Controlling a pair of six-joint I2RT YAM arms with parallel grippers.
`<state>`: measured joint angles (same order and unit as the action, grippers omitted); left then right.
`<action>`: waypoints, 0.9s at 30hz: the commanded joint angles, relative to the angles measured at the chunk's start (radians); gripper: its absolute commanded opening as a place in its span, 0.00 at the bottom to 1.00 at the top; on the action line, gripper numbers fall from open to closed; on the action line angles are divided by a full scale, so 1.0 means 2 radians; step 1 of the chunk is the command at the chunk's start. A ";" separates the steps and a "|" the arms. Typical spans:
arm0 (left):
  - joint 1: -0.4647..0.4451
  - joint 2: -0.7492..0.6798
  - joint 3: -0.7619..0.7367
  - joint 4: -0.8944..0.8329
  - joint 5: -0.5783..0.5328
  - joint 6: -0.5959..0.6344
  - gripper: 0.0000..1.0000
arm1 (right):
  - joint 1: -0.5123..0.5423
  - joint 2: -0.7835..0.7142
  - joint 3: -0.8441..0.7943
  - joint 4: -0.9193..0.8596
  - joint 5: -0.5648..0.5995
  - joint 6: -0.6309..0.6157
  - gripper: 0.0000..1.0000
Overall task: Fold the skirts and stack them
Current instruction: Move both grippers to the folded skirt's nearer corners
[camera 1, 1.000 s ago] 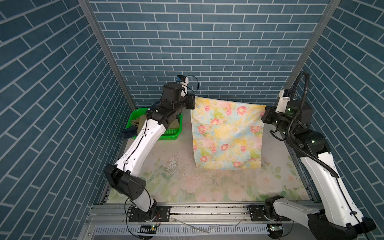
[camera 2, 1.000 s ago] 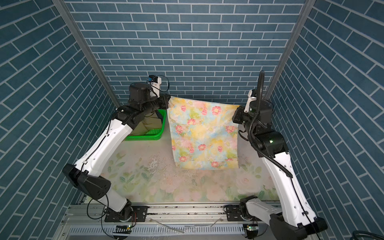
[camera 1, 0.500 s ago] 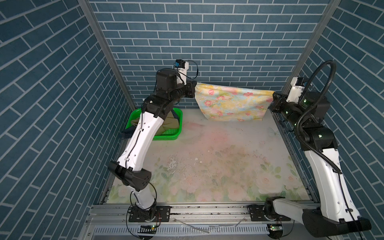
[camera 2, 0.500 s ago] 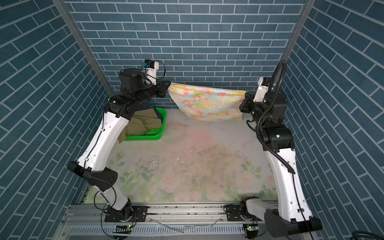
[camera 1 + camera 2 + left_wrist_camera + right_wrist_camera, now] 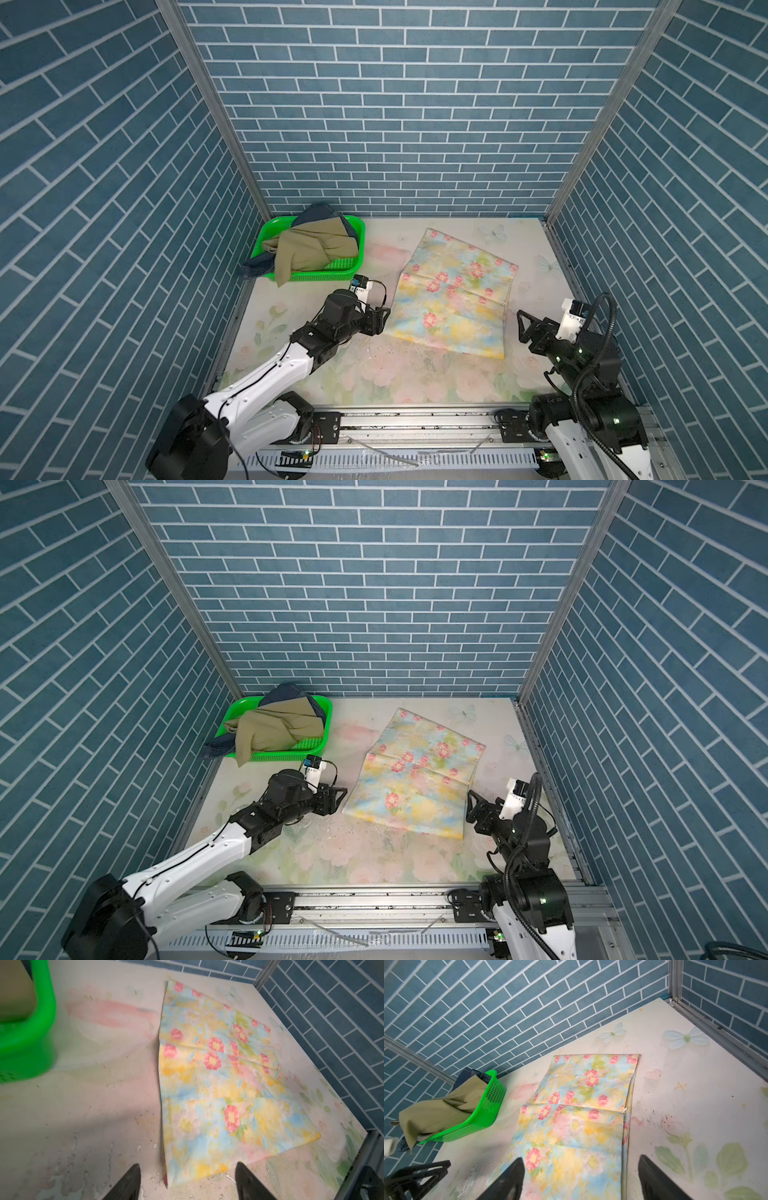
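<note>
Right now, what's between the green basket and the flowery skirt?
Nothing, just bare table. Both top views show that gap between the basket and the flowery skirt.

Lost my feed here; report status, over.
Left gripper, right gripper open, empty. Floral skirt flat on table between them. Olive skirt, denim skirt heaped in green basket. Nothing in the way.

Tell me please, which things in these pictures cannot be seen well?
Denim skirt: mostly covered by the olive skirt, both top views.
Green basket: blurred, cut off by the edge, left wrist view.
Floral skirt: lower layers hidden under its top layer, every view.
</note>
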<state>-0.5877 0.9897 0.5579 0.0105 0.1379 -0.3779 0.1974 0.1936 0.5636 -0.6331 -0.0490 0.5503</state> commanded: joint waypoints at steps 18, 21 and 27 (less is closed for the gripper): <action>-0.057 0.307 0.253 -0.081 -0.045 0.042 0.85 | -0.095 0.563 0.173 0.167 -0.066 0.043 0.78; -0.054 0.371 0.329 -0.098 -0.058 0.064 0.87 | -0.120 0.618 0.208 0.182 -0.078 0.043 0.77; -0.032 0.464 0.429 -0.113 -0.045 0.064 0.89 | -0.132 0.673 0.248 0.178 -0.055 0.022 0.75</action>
<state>-0.6762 1.8690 1.3663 -0.1677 0.0471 -0.2722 -0.0647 1.5269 1.0080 -0.2863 -0.1772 0.6205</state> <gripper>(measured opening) 0.884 0.752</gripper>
